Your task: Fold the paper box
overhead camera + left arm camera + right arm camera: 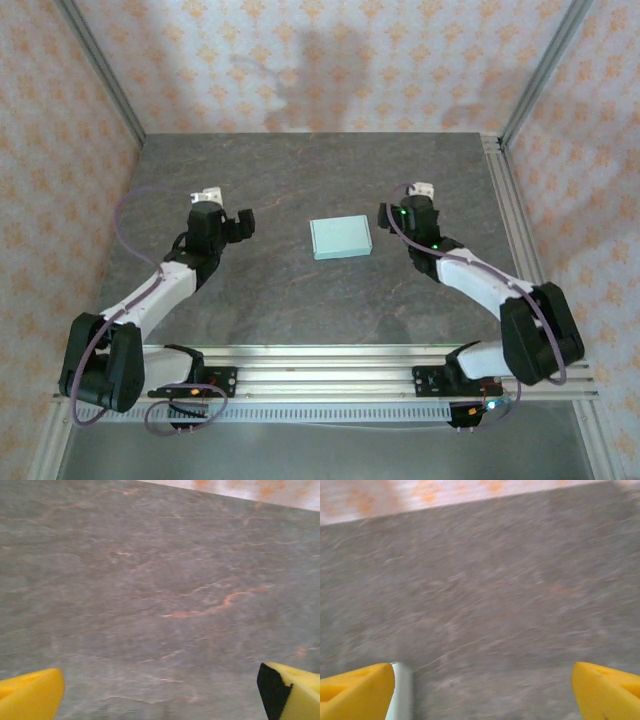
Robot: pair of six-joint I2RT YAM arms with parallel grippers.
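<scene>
The grey stone-patterned table (300,300) is carrying the paper box (340,238), which is lying flat as a closed mint rectangle at its middle. The right gripper (480,695) is standing wide open just right of it, holding nothing, with the box's pale edge showing beside one yellow fingertip (355,692). The left gripper (160,700) is gaping fully over bare table, well apart from the box, gripping nothing.
</scene>
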